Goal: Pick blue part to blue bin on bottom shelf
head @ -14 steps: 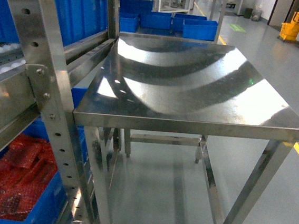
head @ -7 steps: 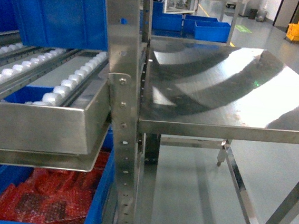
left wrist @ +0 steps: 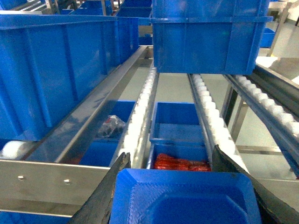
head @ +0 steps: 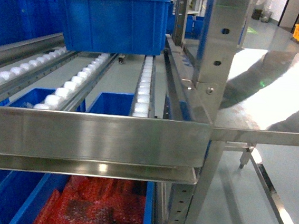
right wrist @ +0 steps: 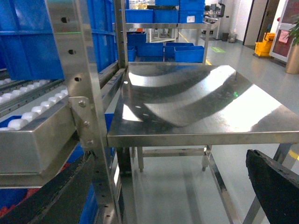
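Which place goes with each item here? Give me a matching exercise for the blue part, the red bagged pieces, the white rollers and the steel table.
Items:
1. blue part
2. red bagged pieces
3. white rollers
4. steel table

Places:
A. beside the rack, on its right
B. between the fingers of the left claw
C. in a blue bin below the front rail
D. in rows along the tracks, running under a blue crate

Pairs: 1-B, 2-C, 3-D, 4-A

Head and left wrist views facing rack [head: 99,139]
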You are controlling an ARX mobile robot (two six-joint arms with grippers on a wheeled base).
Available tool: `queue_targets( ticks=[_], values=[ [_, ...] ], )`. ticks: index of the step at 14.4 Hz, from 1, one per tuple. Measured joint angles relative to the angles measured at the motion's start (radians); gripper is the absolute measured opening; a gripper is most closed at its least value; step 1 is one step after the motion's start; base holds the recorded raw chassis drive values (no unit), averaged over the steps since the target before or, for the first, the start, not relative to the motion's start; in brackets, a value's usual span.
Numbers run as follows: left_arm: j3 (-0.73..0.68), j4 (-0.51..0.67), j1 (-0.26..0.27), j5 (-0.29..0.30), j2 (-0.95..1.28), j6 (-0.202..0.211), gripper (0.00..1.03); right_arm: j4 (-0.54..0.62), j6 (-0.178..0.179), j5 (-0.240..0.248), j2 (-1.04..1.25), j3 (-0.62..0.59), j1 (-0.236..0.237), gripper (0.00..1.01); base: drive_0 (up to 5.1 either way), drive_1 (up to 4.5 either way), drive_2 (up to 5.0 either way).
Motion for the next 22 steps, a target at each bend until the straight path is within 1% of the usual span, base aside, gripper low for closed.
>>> queue_targets(
  ticks=[17,19,22],
  values=[
    [0.0,0.0,0.001,0.0,0.001,0.0,0.43,-0.002,0.0,0.0,0.0,0.0,0.0,0.98,-4.9,2.53,2.5],
    [0.0,-0.003,0.006,-0.013,0.001,0.0,0.43,0.004,0.0,-0.006,0.0,0.0,0.0,0.98,-4.9,2.53,2.5],
    [0.0,-0.001,-0.001,-0.001,0.0,0.0,0.43,0.0,0.0,-0.003,0.0,0.0,0.0,0.98,-4.9,2.53,2.5]
  ],
)
